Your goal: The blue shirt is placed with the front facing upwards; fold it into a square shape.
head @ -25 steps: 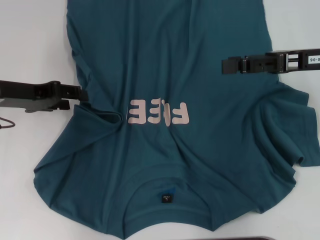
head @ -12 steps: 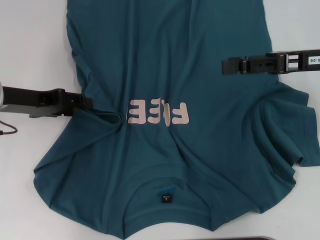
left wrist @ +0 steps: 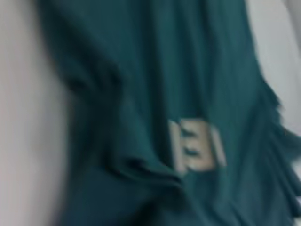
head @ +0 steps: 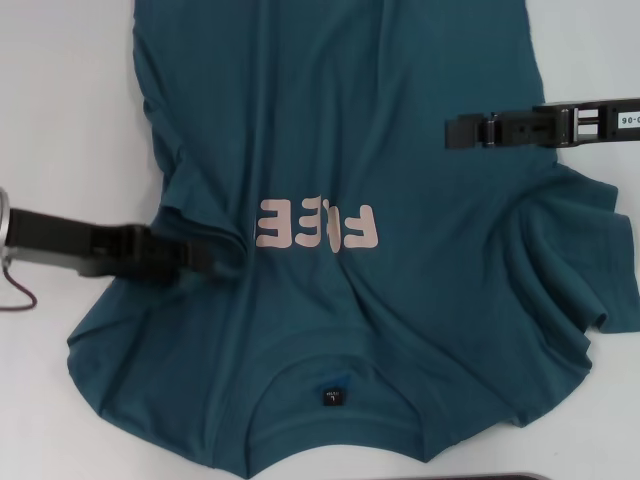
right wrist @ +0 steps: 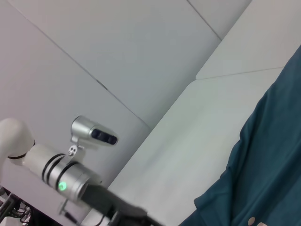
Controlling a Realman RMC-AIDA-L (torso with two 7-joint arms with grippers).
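Observation:
The blue shirt (head: 340, 320) lies spread front-up on the white table (head: 60, 100), with its collar and small dark neck label (head: 331, 396) toward me. Pale pink letters (head: 320, 225) cross the chest. Its left sleeve is tucked under into a crease (head: 215, 235). My left gripper (head: 215, 258) is low over that crease, beside the letters. The left wrist view shows the shirt (left wrist: 164, 70), the crease (left wrist: 141, 165) and the letters (left wrist: 197, 150) close up. My right gripper (head: 450, 133) hovers over the shirt's right side, above the spread right sleeve (head: 570, 270).
A dark object (head: 500, 477) shows at the near table edge. A thin red cable (head: 20, 295) hangs by my left arm. The right wrist view shows the shirt's edge (right wrist: 263, 179), white table (right wrist: 188, 141) and my left arm (right wrist: 56, 174) beyond.
My left gripper has moved rightward and nearer to me, from the shirt's left edge onto the creased sleeve area. The right arm has not moved.

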